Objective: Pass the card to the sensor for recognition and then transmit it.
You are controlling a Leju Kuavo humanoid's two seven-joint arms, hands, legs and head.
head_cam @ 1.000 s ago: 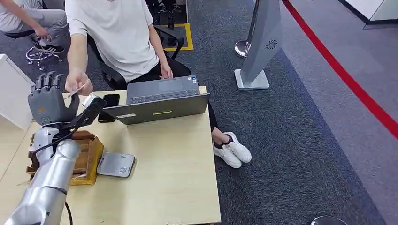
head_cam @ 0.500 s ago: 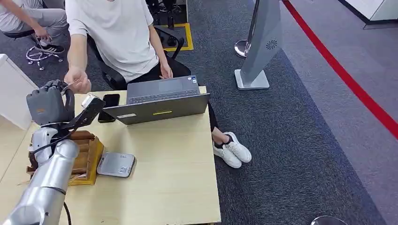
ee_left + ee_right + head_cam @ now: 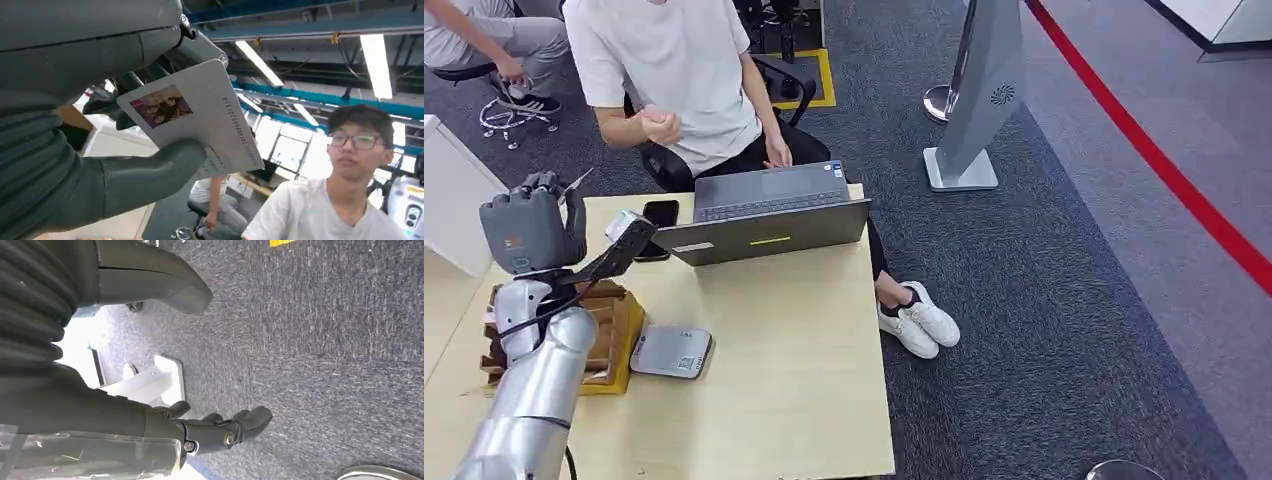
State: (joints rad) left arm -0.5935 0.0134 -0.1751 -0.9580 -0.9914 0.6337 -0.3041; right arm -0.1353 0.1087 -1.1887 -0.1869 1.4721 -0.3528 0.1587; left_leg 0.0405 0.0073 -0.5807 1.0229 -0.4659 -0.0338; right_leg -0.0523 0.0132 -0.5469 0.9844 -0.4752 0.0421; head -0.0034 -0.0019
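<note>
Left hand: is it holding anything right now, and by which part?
Yes. The left hand pinches a white photo ID card near its photo end, thumb on the printed face, fingers behind. The right hand holds nothing.

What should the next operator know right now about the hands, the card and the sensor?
Left robot hand: raised over the table's far left corner, gripping the card between thumb and fingers.
Right robot hand: hanging over the carpet, holding nothing, fingers apart.
Sensor: the small grey reader on the table, beside the wooden box, nearer the robot than the raised hand.
Done: card is in the robot's grasp; the person's hand is clear of it.
Left: bring the card to the sensor for recognition, then pass it on.
</note>
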